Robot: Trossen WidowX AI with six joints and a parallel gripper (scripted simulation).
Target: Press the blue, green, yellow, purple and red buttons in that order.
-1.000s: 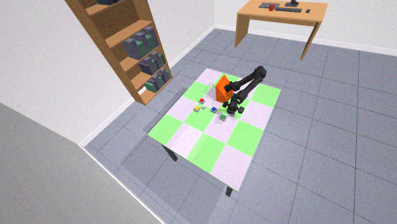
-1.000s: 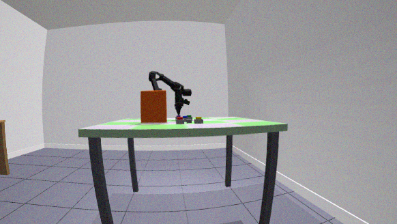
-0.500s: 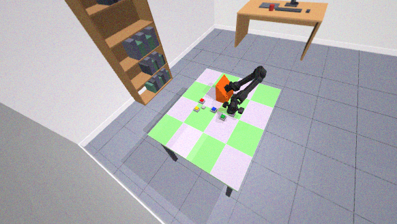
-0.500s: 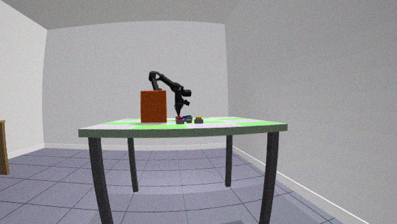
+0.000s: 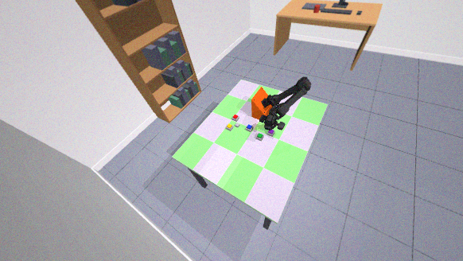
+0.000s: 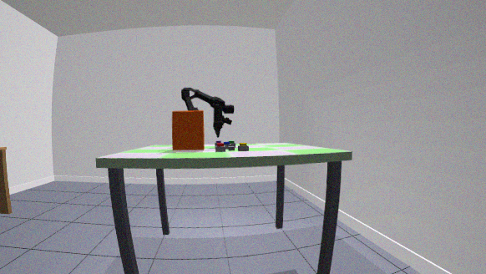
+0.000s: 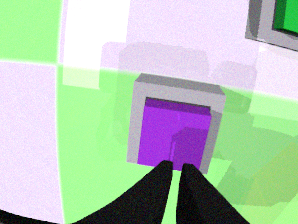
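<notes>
My gripper is shut and empty, pointing down, a little above the buttons' height. In the wrist view its tips show over the near edge of the purple button, whose cap stands up in its grey housing; the arm's shadow falls on it. The green button is beside it, at the upper right of the wrist view. The blue button, the yellow button and the red button stand farther off.
A small light grey block lies between the yellow, red and blue buttons. A tall orange box stands on the checkered table close beside the arm. A bookcase and a desk stand away from the table.
</notes>
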